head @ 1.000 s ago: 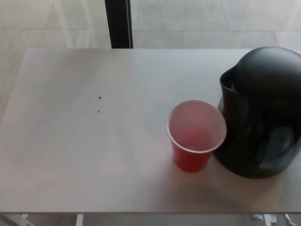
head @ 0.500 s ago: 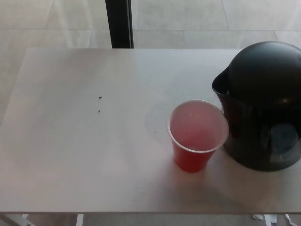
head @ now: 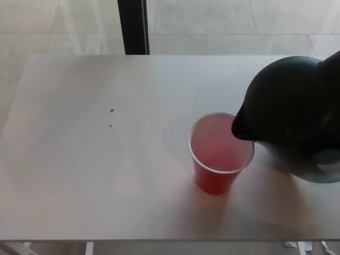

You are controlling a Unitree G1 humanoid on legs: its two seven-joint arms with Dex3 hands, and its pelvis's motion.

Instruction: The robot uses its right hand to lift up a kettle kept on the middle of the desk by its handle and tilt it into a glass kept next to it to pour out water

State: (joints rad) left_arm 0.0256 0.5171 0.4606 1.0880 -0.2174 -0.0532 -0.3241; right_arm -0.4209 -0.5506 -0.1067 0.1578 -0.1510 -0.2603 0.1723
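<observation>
Neither hand shows clearly in the head view: the left is absent, and of the right only a dark shape at the upper right edge, above the kettle's dome, might belong to it, so I cannot tell how its fingers lie or whether they are wrapped round the handle, which is itself mostly beyond the picture's right edge.

The black kettle [head: 295, 122] is held above the right side of the bench [head: 95, 170], tipped toward the robot's left, its base clear of the bench to judge by the pale shadow under it. Its spout [head: 240, 127] hangs over the rim of the red cup [head: 219, 151], just inside the right edge of the mouth. The cup, a thin translucent plastic one where the task speaks of a glass, stands upright near the bench's middle. No stream is visible, and I cannot say how full the cup is.

As for handling, the kettle looks hard, smooth and glossy, and with water in it should be fairly heavy, the load shifting toward the spout as it tips. The handle is the only sound place to hold it; the dome would slip. The cup is light and easily crushed or knocked over, so the spout should stay above the rim without pressing on it.
</observation>
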